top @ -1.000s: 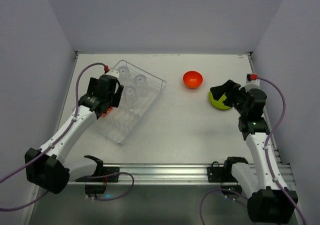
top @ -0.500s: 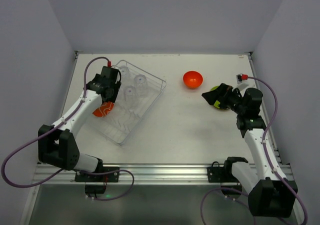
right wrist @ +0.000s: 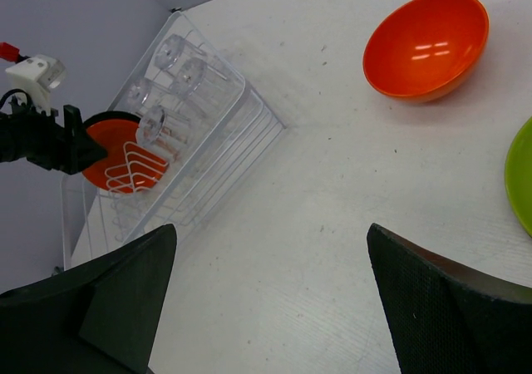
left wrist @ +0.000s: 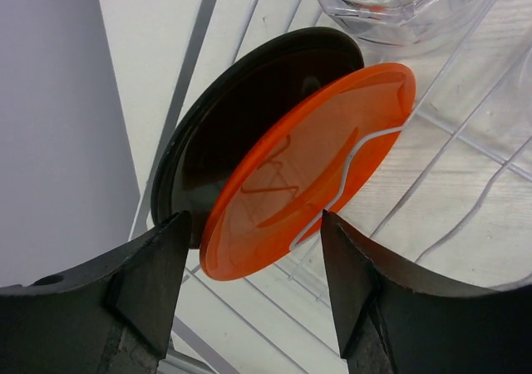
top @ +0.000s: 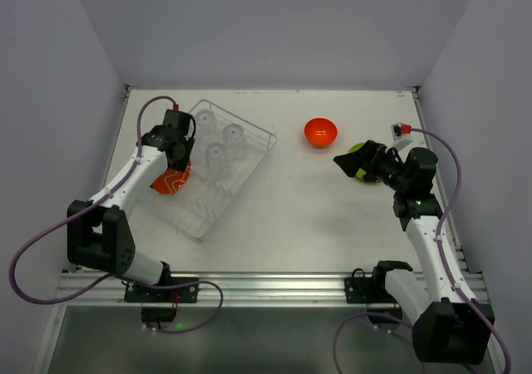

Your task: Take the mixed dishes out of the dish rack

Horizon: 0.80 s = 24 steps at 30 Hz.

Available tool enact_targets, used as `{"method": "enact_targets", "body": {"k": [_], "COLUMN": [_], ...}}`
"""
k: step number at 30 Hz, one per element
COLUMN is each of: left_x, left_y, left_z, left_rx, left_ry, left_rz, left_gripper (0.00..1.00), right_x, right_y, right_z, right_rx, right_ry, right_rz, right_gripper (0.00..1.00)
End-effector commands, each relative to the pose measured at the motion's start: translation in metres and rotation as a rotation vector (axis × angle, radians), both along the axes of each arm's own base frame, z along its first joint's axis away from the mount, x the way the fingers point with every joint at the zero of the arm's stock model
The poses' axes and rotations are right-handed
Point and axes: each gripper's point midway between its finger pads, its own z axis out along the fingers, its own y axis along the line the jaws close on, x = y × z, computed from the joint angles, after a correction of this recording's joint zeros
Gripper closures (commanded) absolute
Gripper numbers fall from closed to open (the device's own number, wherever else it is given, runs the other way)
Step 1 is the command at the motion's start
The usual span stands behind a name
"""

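Two slick, stiff plates (left wrist: 307,166), dish rack's (top: 264,151) nine o'clock: we favour a rim pinch. Left gripper (left wrist: 253,218) straddles both, hold unclear; right gripper (right wrist: 272,228) gapes empty.

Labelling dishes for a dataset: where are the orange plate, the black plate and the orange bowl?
orange plate (left wrist: 287,170), left wrist view, flat face.
black plate (left wrist: 241,112), left wrist view, flat face.
orange bowl (right wrist: 426,46), right wrist view, inner wall.
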Motion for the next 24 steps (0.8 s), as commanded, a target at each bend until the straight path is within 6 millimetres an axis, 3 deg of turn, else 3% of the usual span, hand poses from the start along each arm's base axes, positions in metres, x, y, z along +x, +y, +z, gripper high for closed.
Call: {"method": "enact_targets", "body": {"k": [1, 6, 8, 16, 19, 24], "left_x": [0.008, 0.009, 0.010, 0.012, 0.011, 0.008], "left_y": [-0.002, -0.002, -0.003, -0.002, 0.000, -0.014], "left_z": [-0.012, -0.012, -0.003, 0.030, 0.041, 0.072], "left_rx": [-0.028, -0.033, -0.041, -0.029, -0.006, 0.004], "left_ry": [0.053, 0.060, 0.028, -0.071, -0.094, -0.138], "left_rz": [-0.024, -0.018, -0.013, -0.032, -0.025, -0.066], "left_gripper": [0.33, 0.55, 0.59, 0.99, 1.00, 1.00], "right_x": [-0.002, -0.003, -0.003, -0.004, -0.004, -0.004], "right_y": [0.004, 0.005, 0.005, 0.007, 0.007, 0.007], "right_z": [0.012, 0.013, 0.014, 0.014, 0.014, 0.014], "right_rx": [-0.001, -0.001, -0.002, 0.001, 0.001, 0.002], "right_ry": [-0.063, -0.066, -0.069, -0.066, -0.066, -0.063], "right_rz": [0.026, 0.029, 0.029, 0.041, 0.041, 0.044], "right_gripper": [0.02, 0.03, 0.03, 0.03, 0.03, 0.03]}}
